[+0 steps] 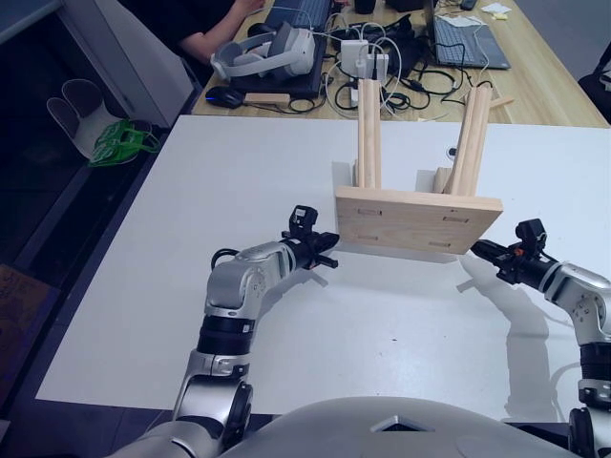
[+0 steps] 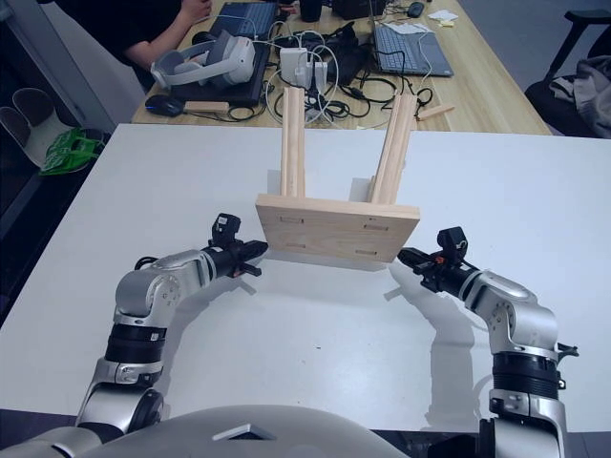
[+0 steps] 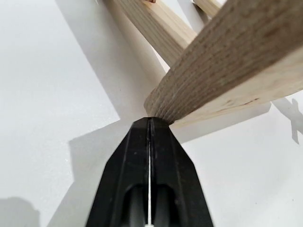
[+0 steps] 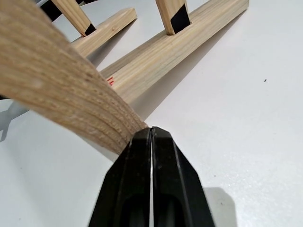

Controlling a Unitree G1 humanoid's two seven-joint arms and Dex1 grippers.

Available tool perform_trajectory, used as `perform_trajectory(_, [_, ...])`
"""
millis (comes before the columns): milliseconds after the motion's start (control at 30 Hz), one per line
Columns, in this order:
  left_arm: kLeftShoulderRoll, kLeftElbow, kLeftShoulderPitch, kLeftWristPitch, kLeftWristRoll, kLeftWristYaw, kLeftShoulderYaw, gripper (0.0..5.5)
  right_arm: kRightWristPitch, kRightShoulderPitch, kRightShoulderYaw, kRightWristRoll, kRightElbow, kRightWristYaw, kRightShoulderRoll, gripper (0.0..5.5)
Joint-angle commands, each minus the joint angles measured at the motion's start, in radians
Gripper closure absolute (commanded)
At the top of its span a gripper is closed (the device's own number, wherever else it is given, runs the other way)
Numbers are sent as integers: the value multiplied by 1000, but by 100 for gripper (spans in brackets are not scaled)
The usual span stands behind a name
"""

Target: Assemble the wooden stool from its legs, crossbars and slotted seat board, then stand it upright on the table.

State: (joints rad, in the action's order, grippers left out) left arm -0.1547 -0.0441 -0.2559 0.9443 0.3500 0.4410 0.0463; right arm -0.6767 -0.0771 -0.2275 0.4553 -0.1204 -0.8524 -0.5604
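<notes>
While the stool (image 1: 368,134) lies sideways, both jaws, clenched empty, press opposite left and right ends of the seat board (image 1: 417,219), presumably for uprighting.

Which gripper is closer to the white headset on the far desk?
Left. The left gripper touches the seat board's left lower corner, on the headset's side; the right gripper is at the opposite corner, farther away.

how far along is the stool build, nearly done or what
Done: the legs sit in the seat board, crossbars between them. In hand: it all lies on its side on the table; the left gripper and right gripper, both shut, each touch a lower seat corner. Left: tip it upright onto its legs.
</notes>
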Motion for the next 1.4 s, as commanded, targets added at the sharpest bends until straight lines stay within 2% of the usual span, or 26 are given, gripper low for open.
perform_trajectory(33, [58, -49, -30, -4, 95, 71, 19, 550, -22, -24, 19, 72, 57, -45, 28, 546])
perform_trajectory(767, [55, -136, -48, 18, 217, 132, -30, 550, -185, -85, -37, 203, 233, -3, 56, 546])
perform_trajectory(1400, [64, -151, -81, -3, 267, 122, -64, 550, -241, -134, -77, 267, 277, 48, 85, 546])
